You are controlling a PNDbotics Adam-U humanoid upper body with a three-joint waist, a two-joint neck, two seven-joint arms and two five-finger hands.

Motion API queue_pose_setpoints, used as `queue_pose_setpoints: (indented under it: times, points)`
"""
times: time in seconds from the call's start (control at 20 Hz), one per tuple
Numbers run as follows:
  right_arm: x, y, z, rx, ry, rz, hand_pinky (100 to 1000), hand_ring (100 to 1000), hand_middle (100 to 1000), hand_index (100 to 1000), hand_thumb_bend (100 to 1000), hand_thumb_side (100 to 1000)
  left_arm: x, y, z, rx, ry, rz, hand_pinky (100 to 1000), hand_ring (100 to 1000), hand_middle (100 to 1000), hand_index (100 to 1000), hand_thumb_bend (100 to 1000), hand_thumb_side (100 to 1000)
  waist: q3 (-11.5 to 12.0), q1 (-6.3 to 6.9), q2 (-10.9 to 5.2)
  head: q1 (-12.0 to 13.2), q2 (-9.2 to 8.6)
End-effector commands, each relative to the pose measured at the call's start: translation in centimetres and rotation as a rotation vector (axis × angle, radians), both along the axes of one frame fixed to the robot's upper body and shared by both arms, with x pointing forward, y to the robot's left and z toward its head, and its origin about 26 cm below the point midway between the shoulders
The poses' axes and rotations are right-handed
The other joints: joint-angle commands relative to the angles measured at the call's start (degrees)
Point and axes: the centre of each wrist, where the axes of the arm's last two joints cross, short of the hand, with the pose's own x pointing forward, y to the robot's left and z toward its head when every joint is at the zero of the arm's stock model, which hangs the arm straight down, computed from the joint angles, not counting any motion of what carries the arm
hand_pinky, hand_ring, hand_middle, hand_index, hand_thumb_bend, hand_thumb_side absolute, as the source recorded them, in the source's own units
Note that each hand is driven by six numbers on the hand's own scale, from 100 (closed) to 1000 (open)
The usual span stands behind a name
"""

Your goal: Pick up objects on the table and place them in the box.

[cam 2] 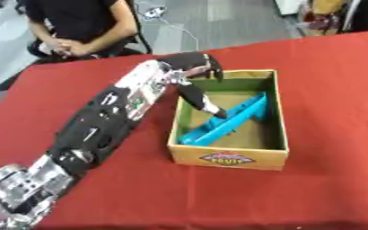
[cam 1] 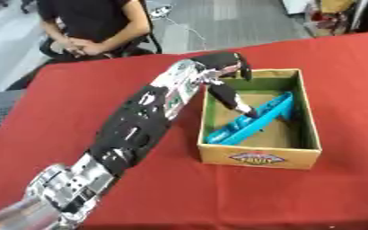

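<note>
The left robot hand (cam 1: 222,67) hangs over the far-left corner of the box (cam 1: 259,155), wrist bent down, its fingers (cam 1: 233,99) reaching into the box with a fingertip touching the blue plastic piece (cam 1: 254,123). The fingers look bent, with the thumb spread well apart, rather than wrapped round the piece, so I judge the piece is being let go or nudged, not held. The piece lies slantwise inside the box, its lower end near the front-left corner and its upper end leaning on the right wall. The box stands on the red worktop (cam 1: 85,90), and no other loose object shows on the cloth. The right robot hand appears in neither view.

To finish well, the fingers should lift straight up and clear the left wall of the box without hooking the piece or dragging the box sideways.
</note>
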Motion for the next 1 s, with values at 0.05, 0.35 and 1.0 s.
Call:
queue_pose_setpoints:
  times: [0.05,0.35,1.0]
  points:
    - [-0.03,-0.03,0.95,-0.008,-0.032,0.005,670,905,951,1000,463,1000,0.2,0.85,1.48,0.011,-0.042,0.01,690,659,709,760,862,640,0.1,-0.37,-0.78,0.8,-0.04]
    - [-0.03,-0.04,0.95,-0.009,-0.031,0.006,671,905,951,1000,464,1000,0.19,0.93,1.51,0.009,-0.044,0.014,696,659,707,759,857,642,0.1,-0.38,-0.78,0.7,-0.04]
    - [-0.06,-0.2,1.02,-0.005,-0.036,-0.004,671,905,951,1000,463,1000,0.1,1.77,1.48,-0.077,-0.086,0.046,713,713,780,840,1000,945,0.2,-0.42,-0.75,0.6,-0.04]
